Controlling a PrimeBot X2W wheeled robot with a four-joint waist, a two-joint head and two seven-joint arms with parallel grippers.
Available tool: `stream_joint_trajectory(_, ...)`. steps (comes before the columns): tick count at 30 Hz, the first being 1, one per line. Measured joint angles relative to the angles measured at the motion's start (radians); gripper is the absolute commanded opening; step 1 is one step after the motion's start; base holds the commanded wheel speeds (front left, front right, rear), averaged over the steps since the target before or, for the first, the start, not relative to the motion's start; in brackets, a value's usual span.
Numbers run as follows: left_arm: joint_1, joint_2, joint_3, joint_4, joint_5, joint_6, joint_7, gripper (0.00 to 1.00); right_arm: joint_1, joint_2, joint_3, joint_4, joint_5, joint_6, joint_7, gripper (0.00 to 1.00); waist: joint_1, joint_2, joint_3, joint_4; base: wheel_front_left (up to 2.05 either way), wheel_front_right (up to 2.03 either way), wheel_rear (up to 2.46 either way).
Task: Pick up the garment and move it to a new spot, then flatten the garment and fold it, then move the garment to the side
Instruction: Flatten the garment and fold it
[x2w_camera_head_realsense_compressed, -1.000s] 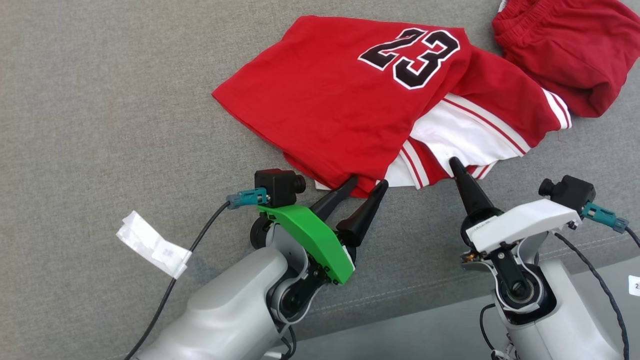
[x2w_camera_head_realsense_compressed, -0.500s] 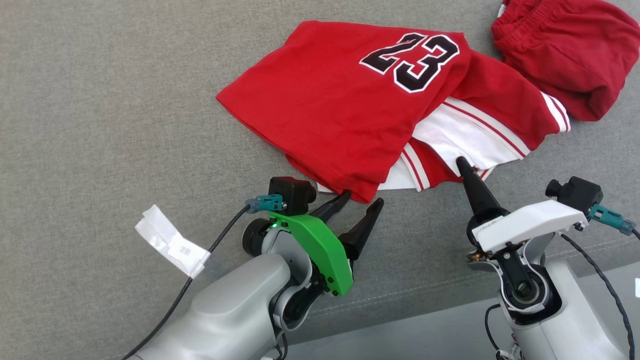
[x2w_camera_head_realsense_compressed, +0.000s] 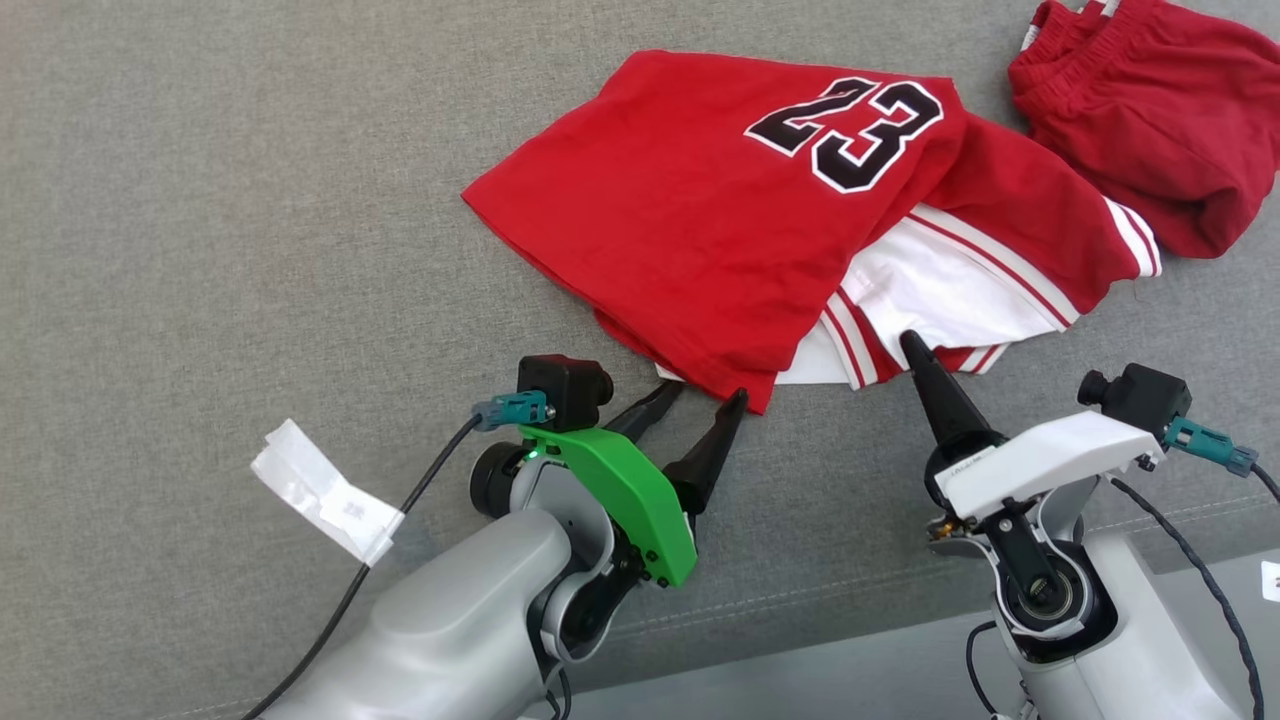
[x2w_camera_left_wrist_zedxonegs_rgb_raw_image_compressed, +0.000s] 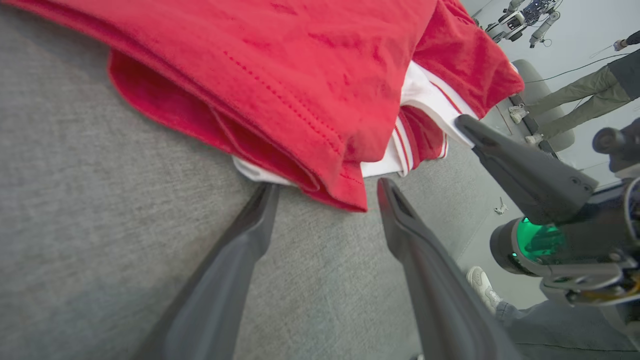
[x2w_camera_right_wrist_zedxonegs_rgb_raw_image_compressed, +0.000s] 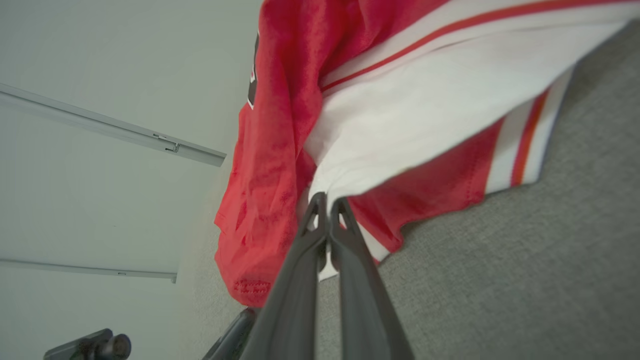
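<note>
Both arms reach in from the near edge of the grey cloth surface (x2w_camera_head_realsense_compressed: 200, 200) towards the garment (x2w_camera_head_realsense_compressed: 700, 200). It is a red jersey with a black number 23 (x2w_camera_head_realsense_compressed: 850, 125) and it lies folded over, with a white, red-striped layer showing under its near right part.

The left arm, with a green cover (x2w_camera_head_realsense_compressed: 620, 485) over its wrist, angles up and to the right. The left gripper (x2w_camera_head_realsense_compressed: 706, 395) sits low at the garment's nearest red corner. Its two dark fingers (x2w_camera_left_wrist_zedxonegs_rgb_raw_image_compressed: 225, 280) are spread wide, one tip on each side of that corner, resting on or just above the grey cloth and gripping nothing.

The right arm, under a white cover (x2w_camera_head_realsense_compressed: 1040, 460), points at the garment's near white hem. The right gripper (x2w_camera_head_realsense_compressed: 908, 342) has its fingers pressed together into a single point, and that point meets the hem's edge. In the right wrist view the tips sit against the white fabric, but the blur there hides whether any cloth is caught between them.

A second red piece (x2w_camera_head_realsense_compressed: 1150, 130) lies bunched just beyond the garment's far right sleeve, close to it. A white tag (x2w_camera_head_realsense_compressed: 325, 495) hangs on the cable (x2w_camera_head_realsense_compressed: 420, 470) that trails from the left wrist, well to the left of the garment. Past the garment's right side, the left wrist view shows a person's legs (x2w_camera_left_wrist_zedxonegs_rgb_raw_image_compressed: 575, 100) on the floor.
</note>
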Motion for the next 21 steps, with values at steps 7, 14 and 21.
stream_joint_trajectory(7,0.0,-0.002,-0.003,-0.039,-0.01,0.0,-0.001,1.0,0.0,0.001,0.005,0.0,0.0,-0.001,0.007,0.0,0.0,0.0,0.003,-0.022,0.0,0.0,0.0)
stream_joint_trajectory(14,0.0,-0.005,-0.009,-0.049,-0.01,0.0,-0.001,1.0,0.0,0.002,0.0,0.0,0.0,-0.002,0.007,0.0,0.0,0.0,0.009,-0.035,0.0,0.0,0.0)
stream_joint_trajectory(21,-0.004,-0.007,-0.004,-0.049,-0.01,0.007,-0.001,0.64,0.0,0.002,0.002,-0.001,0.0,-0.002,0.007,0.0,0.0,0.0,0.014,-0.042,0.0,0.0,0.0)
